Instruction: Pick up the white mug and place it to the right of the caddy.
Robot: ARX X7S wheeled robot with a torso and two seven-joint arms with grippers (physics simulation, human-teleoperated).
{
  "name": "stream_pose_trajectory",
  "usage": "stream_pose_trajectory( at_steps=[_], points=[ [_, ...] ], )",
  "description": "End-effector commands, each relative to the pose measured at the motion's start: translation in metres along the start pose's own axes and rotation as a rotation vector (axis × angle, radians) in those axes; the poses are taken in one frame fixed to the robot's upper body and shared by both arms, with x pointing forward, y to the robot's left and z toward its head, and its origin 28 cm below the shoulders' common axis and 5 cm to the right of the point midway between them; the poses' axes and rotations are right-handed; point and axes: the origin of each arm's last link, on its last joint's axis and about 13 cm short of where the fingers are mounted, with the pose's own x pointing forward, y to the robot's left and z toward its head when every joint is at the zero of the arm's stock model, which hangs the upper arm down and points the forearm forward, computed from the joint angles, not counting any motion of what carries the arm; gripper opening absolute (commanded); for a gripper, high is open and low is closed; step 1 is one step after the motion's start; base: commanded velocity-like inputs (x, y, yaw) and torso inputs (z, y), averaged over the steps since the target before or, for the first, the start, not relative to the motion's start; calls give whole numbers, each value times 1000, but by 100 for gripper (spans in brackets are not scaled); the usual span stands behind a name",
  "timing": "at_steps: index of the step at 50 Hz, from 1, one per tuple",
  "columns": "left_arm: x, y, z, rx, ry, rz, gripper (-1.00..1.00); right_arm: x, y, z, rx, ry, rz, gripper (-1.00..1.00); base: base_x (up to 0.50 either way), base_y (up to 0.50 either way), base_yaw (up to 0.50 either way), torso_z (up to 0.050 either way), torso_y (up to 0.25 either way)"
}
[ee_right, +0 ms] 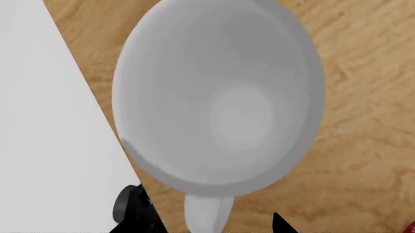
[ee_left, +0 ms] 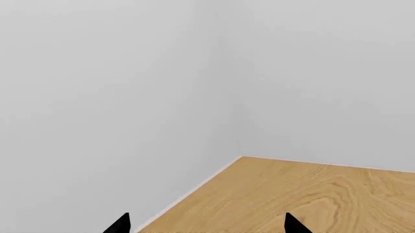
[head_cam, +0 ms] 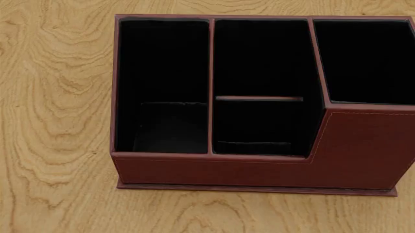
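In the left wrist view, the left hand (ee_left: 206, 225) is showing only 2 dark fingertips at the frame edge, spread well apart with nothing between them, and it is pointing at a bare corner of the worktop (ee_left: 304, 194) where it meets the pale wall (ee_left: 116, 97); this arm is taking no part in the job. In the head view, the caddy (head_cam: 259, 165) is filling most of the picture, standing upright on the wood with its 3 black-lined sections open to the camera and its taller section on the side toward the robot's right; neither the mug nor either arm is showing here, so the free spot to the caddy's right is lying out of frame. In the right wrist view, the right hand (ee_right: 207, 224) is hanging directly above the white mug (ee_right: 220, 97), looking straight down into its empty bowl, and the handle (ee_right: 206, 213) is pointing toward the hand, lying between the 2 dark fingertips. Those tips are standing apart on either side of the handle, and I cannot tell whether they are touching it. How the mug sits relative to the caddy cannot be told from these views. Judging from this, the pick-up step is in hand: the next move is calling for closing on the handle or the rim beside it, then lifting straight up.
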Motion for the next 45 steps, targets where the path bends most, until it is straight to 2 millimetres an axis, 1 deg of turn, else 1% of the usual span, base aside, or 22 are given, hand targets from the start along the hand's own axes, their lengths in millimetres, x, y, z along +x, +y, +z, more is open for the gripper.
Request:
stream_pose_trajectory(
  at_steps=[1, 27, 33, 34, 35, 45],
  points=[
    [0, 0, -2, 0, 4, -1, 100, 2, 0, -1, 6, 8, 2, 100, 0, 0, 0, 0, 0],
    [-1, 0, -3, 5, 7, 0, 100, 8, -3, -4, 12, 34, 6, 100, 0, 0, 0, 0, 0],
    [0, -1, -6, 6, 12, -2, 100, 8, -2, -4, 5, 27, -1, 100, 0, 0, 0, 0, 0],
    [0, -1, -7, 6, 14, -3, 100, 8, -2, -4, 4, 25, -5, -100, 0, 0, 0, 0, 0],
    [0, -1, -7, 7, 14, -3, 100, 8, -3, -3, 0, 15, -26, -100, 0, 0, 0, 0, 0],
    [-1, -3, -8, -1, 19, -7, 100, 6, -1, -4, -37, 2, -38, -100, 0, 0, 0, 0, 0]
  ],
)
